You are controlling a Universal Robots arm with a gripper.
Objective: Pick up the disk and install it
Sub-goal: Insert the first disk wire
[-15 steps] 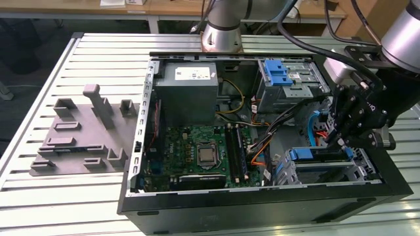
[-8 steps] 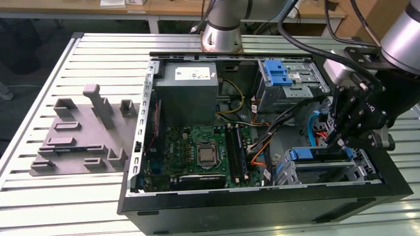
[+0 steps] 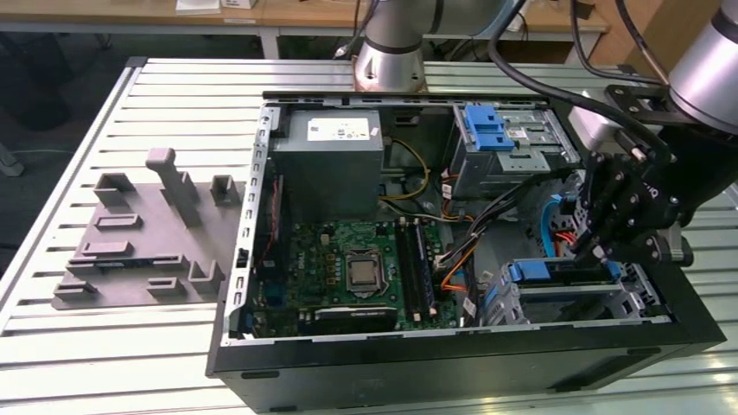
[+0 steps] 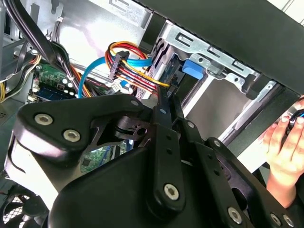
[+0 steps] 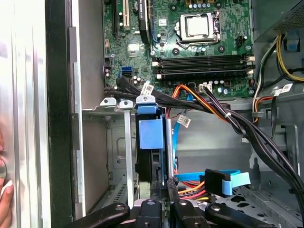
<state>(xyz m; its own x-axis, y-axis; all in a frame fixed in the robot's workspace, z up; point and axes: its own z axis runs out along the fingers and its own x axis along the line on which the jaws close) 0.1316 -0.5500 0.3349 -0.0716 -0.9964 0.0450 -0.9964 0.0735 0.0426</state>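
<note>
While I scan from the exterior view's left, I see a grey foam fixture (image 3: 144,233) lying on the slatted table (image 3: 69,173), well apart from the open computer case (image 3: 461,354). Inside the case, the grey power supply (image 3: 334,160) sits at the far side and the motherboard (image 3: 352,277) lies nearer. The CPU socket (image 5: 198,24) and memory slots (image 5: 202,64) show more plainly in the first wrist view. Farther right stands a drive cage with a blue latch (image 3: 493,130).

At the exterior view's right, my arm reaches down into the case's near right corner, where the gripper (image 3: 600,246) hangs over the drive bay (image 3: 576,294). The disk (image 5: 151,142) stands on edge in that bay, its blue carrier tab facing up, set between silver cage rails (image 5: 126,142). The gripper's fingertips (image 5: 163,190) are pressed close together on the disk's end, as the first wrist view shows.

Room is tight: orange and blue cables (image 4: 126,64) cross just beside the bay, and the case wall runs close along the other side. A person's hand (image 4: 285,152) rests outside that wall in the second wrist view.
</note>
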